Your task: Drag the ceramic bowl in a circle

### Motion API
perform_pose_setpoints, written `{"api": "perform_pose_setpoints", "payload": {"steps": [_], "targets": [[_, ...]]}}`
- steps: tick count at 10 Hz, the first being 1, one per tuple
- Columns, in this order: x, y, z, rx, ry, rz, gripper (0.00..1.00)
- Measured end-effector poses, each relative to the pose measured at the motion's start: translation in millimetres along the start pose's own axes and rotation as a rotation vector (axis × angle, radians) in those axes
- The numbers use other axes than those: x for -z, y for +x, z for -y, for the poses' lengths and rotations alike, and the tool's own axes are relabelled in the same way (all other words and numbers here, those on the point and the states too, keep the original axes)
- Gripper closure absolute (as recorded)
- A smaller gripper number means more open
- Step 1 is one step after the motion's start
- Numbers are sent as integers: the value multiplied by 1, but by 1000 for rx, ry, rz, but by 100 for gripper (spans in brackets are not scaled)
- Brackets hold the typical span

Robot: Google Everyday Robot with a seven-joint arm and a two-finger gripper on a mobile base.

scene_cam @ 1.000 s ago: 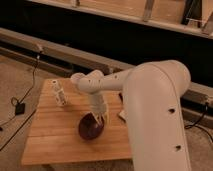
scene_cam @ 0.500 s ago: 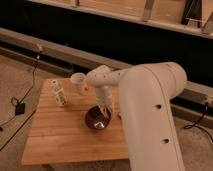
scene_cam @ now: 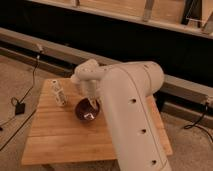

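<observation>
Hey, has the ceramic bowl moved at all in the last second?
Yes. The ceramic bowl has slid toward the far side of the table and closer to the white bottle, with the gripper reaching into it.

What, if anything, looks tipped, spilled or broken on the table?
Nothing stands out. The ceramic bowl sits upright on the wooden table with the gripper reaching into it; the white bottle stands apart, also upright.
</observation>
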Motion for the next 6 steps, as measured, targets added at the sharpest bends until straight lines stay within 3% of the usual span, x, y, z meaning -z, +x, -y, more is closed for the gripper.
{"api": "perform_pose_setpoints", "payload": {"steps": [2, 4, 6], "targets": [[2, 7, -51, 73, -43, -13, 100], [0, 33, -78, 118, -86, -54, 100], [0, 68, -86, 152, -114, -98, 100]]}}
